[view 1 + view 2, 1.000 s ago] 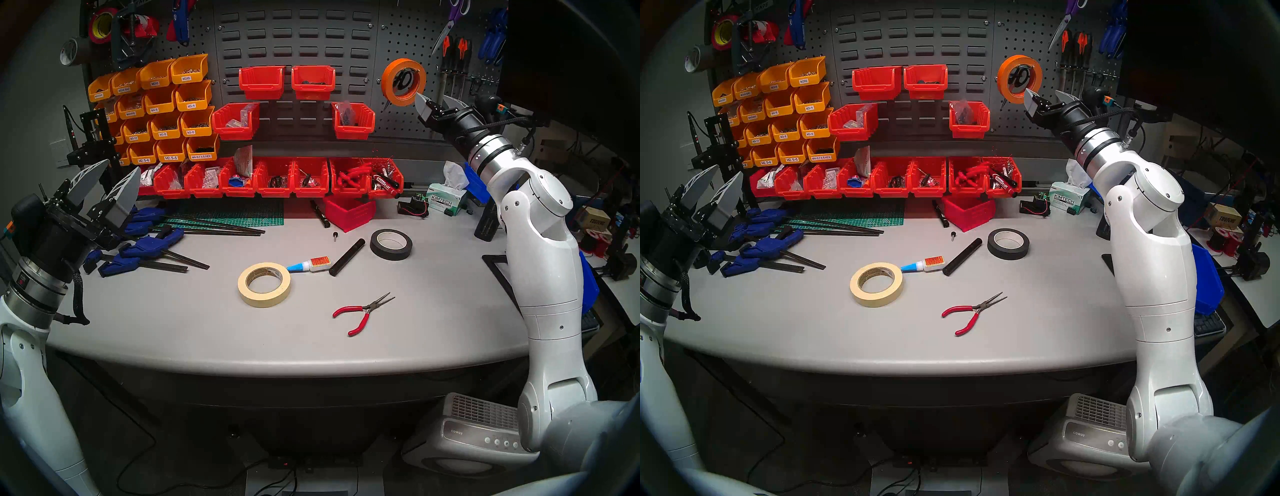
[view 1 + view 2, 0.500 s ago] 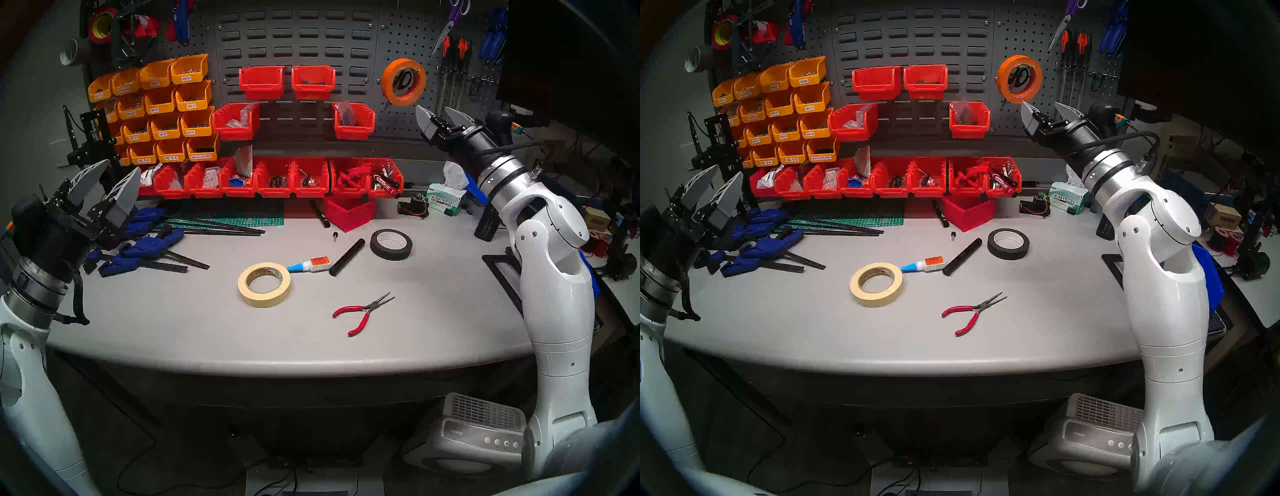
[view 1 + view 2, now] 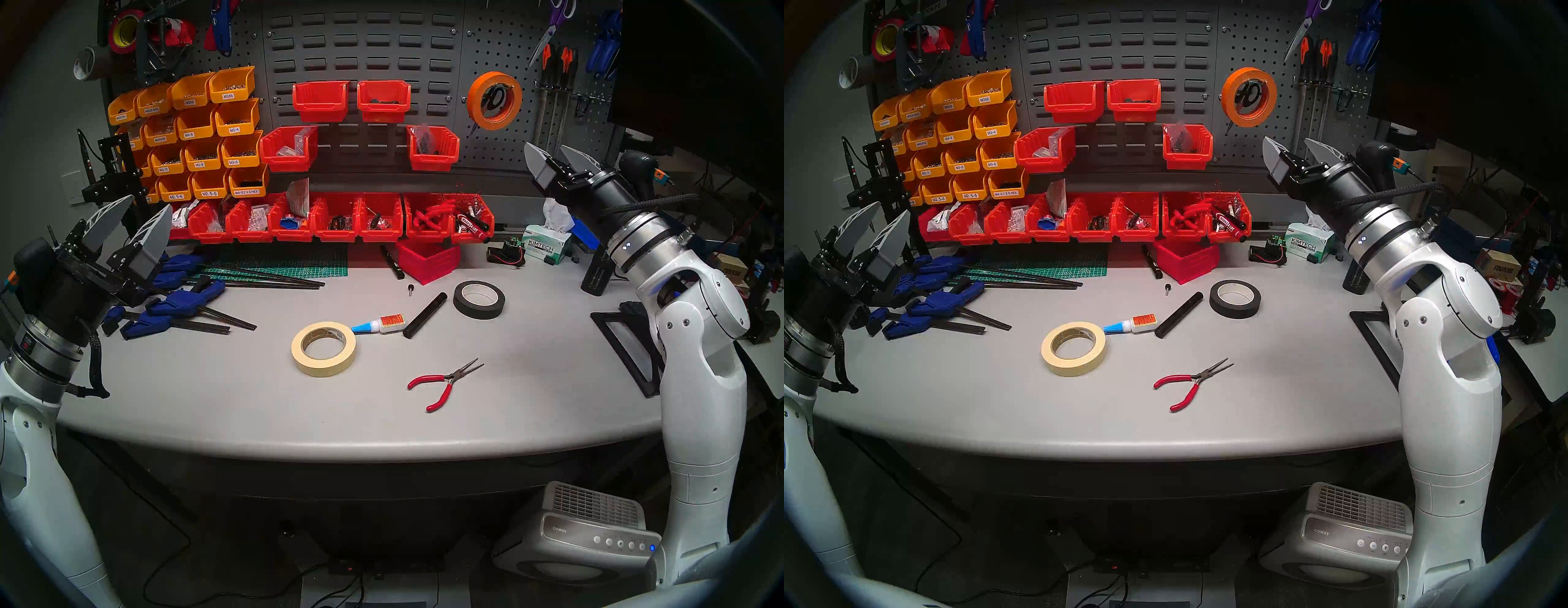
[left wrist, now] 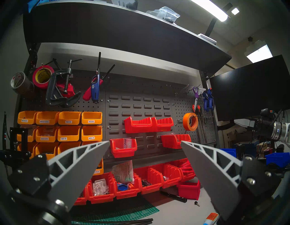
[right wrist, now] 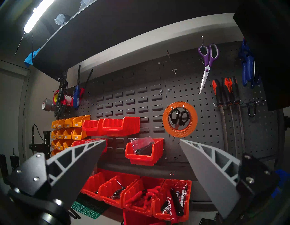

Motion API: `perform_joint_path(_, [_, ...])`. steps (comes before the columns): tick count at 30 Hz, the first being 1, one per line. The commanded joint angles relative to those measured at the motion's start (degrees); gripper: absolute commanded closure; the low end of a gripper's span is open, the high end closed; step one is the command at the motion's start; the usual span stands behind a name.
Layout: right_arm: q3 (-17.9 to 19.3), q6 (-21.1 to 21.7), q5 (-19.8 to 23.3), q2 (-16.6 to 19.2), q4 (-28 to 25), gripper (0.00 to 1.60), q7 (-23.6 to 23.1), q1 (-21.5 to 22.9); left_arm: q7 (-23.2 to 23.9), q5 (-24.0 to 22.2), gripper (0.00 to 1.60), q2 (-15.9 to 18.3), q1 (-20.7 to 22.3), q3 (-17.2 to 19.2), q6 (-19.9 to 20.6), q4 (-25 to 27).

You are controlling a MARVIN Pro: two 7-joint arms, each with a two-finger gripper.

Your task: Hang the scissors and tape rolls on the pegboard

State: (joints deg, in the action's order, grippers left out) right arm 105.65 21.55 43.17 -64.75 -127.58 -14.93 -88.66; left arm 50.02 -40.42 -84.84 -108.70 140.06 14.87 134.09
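I see the orange tape roll (image 5: pixel 179 119) hanging on the pegboard (image 5: pixel 202 125), a wide matte ring slung over two metal hooks. The black-handled scissors (image 5: pixel 178 117) hang inside its core: two glossy oval loops up top, short silver blades pointing down past the roll's lower edge. Pegboard is dark grey sheet metal with rows of small round holes.

The cream masking-tape roll (image 3: pixel 323 349) lies flat on the bench (image 3: pixel 254 403), slimmer than the orange one, papery finish, beige core. Just beside it, a glue bottle (image 3: pixel 379 325) with a blue nozzle, its tip at the roll's rim. One black tape roll (image 3: pixel 479 299) also lies flat, further right.

Counts: three tape rolls in play (one orange hung, one cream and one black on the bench), one pair of black scissors, one pair of purple-handled scissors (image 5: pixel 207 62) higher on the board, one pair of red-handled needle-nose pliers (image 3: pixel 441 382) near the bench front.

Right end effector (image 3: pixel 555 159) sits below and right of the orange roll, clear of it, fingers spread, nothing between them. Left end effector (image 3: pixel 127 220) is up over the bench's left end, fingers spread wide, also empty. Fingers are grey ribbed wedges on black mounts.
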Motion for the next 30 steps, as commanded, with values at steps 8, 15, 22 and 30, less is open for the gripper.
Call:
perform_joint_path(8, [4.9,6.1,1.3,-3.1,-11.2,0.0,6.0,-6.8,-0.1,-0.5,0.0,0.0,0.6,0.1,-0.1,1.2])
perform_joint_path(15, [5.3,8.8,1.8,-4.1,-12.4,0.0,8.6,-7.5,-0.2,-0.6,0.0,-0.1,0.6,0.1,-0.1,1.3])
perform_joint_path(22, [5.3,9.9,2.1,-4.4,-12.4,0.0,9.7,-7.5,-0.2,-0.6,0.0,-0.1,0.6,0.1,-0.1,1.3])
perform_joint_path(30, [2.3,12.3,2.6,-2.5,-12.4,0.0,7.9,-7.6,-0.2,-0.5,0.0,-0.1,0.6,0.1,-0.1,1.2])
